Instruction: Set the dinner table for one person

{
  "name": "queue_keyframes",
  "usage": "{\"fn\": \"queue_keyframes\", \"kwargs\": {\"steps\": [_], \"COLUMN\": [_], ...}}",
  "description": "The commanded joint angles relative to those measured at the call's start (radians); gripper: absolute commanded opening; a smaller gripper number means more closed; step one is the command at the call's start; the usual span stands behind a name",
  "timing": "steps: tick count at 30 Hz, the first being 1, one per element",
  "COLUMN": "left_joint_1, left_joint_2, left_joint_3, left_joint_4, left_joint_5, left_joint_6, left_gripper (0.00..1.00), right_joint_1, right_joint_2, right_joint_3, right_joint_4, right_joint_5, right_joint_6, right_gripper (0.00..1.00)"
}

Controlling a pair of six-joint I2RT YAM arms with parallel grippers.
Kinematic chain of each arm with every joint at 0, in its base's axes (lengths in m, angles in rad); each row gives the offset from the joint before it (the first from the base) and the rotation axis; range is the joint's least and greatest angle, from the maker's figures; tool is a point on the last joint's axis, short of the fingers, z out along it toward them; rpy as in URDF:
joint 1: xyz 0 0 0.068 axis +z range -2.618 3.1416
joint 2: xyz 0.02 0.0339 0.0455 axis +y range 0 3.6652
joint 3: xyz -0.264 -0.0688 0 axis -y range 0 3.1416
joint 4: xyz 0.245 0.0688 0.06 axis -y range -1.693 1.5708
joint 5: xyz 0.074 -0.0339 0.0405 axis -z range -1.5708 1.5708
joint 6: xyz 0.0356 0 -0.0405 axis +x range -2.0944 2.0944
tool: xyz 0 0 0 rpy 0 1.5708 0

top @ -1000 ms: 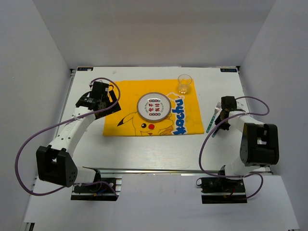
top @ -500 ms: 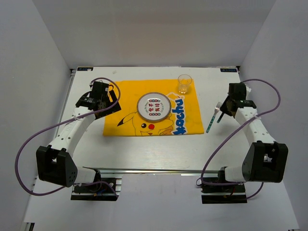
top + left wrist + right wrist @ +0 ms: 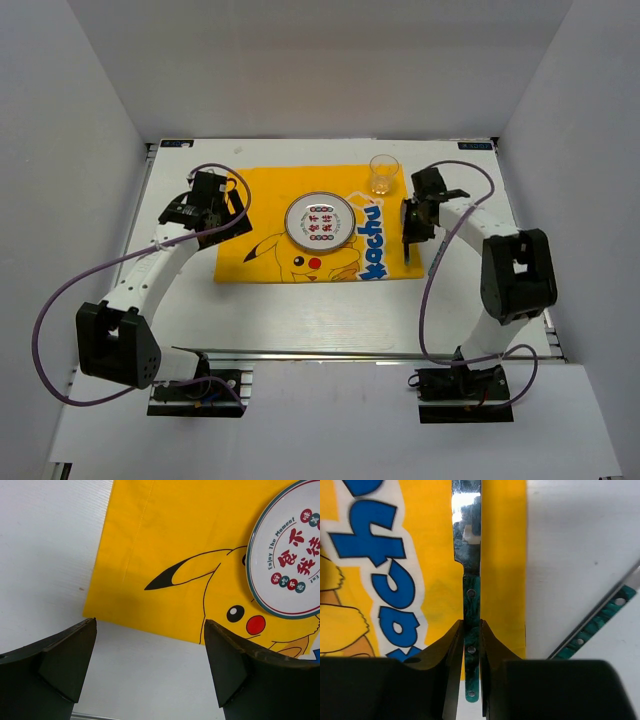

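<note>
Overhead, the desk [image 3: 300, 310] lies with its long axis running left to right, across both arms. Right jaws clench a knife [image 3: 471, 555] by its green handle over the right edge of the cloth [image 3: 260, 200], blade pointing away from the wrist. From above, the arm hides most of it. Left jaws hang released by the cloth's left edge. A fork [image 3: 592, 630] on the desk is cut off.

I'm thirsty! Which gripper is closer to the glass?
Right. The right gripper, holding a knife, is just in front of the glass. The left gripper, open, is far past the plate, at the cloth edge.
</note>
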Motion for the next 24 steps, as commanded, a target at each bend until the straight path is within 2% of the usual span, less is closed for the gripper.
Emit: {"fn": "queue_keyframes", "kwargs": {"steps": [1, 18, 24], "left_joint_1": [0.003, 0.003, 0.003], "left_joint_2": [-0.036, -0.033, -0.036], "left_joint_3": [-0.007, -0.011, -0.010], "left_joint_4": [0.019, 0.028, 0.031], "left_joint_5": [0.006, 0.014, 0.019], "left_joint_6": [0.010, 0.024, 0.029], "left_gripper": [0.98, 0.98, 0.98], "right_joint_1": [0.023, 0.091, 0.095], "right_joint_2": [0.036, 0.235, 0.229], "right_joint_3": [0.033, 0.193, 0.156], "right_joint_4": [0.010, 0.004, 0.017], "right_joint_5": [-0.007, 0.022, 0.040], "right_joint_6": [-0.054, -0.061, -0.021], "right_gripper": [0.00, 0.00, 0.00]}}
